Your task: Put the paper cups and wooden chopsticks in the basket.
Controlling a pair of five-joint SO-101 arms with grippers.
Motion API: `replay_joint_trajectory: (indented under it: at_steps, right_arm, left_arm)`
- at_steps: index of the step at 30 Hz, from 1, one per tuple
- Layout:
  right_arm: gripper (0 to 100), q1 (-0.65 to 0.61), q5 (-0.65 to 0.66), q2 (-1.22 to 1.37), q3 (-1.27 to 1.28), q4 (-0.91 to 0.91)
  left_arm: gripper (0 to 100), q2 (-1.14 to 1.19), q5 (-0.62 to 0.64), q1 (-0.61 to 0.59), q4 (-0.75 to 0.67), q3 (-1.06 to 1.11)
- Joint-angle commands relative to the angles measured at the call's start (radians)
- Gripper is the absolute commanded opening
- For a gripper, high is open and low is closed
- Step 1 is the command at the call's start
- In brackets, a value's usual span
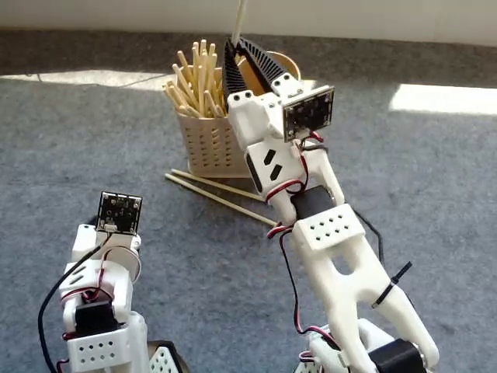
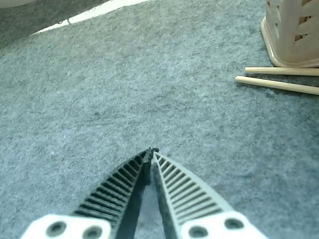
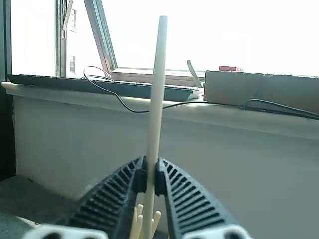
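A cream perforated basket stands on the grey carpet with several wooden chopsticks upright in it. Right above it, my right gripper is shut on one chopstick, which sticks straight up between the black fingers. A brown paper cup rim shows behind that gripper; where the cup stands is hidden. Two loose chopsticks lie on the carpet in front of the basket. My left gripper is shut and holds nothing, low over bare carpet, well short of those chopsticks.
Grey carpet spreads all round the basket, with sunlit patches at the far side. A pale wall and a sill with cables lie beyond. My right arm stretches over the carpet on the right.
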Motion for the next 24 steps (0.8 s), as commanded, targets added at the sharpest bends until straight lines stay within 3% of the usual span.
replay_joint_trajectory:
  at_steps: [1,6,12,24]
  right_arm:
    - [0.6,0.008,-0.003,0.007,-0.015,-0.004]
    - [1.2,0.007,-0.003,0.012,-0.015,0.104]
    - [14.4,-0.002,-0.006,-0.042,0.019,0.111]
    - [14.6,-0.064,-0.006,-0.306,0.071,0.291]
  left_arm:
    - [0,-0.007,-0.008,-0.010,0.002,0.019]
    - [0,-0.007,-0.008,-0.010,0.000,0.019]
    - [0,-0.007,-0.008,-0.010,0.000,0.019]
    - [0,-0.007,-0.008,-0.010,-0.002,0.019]
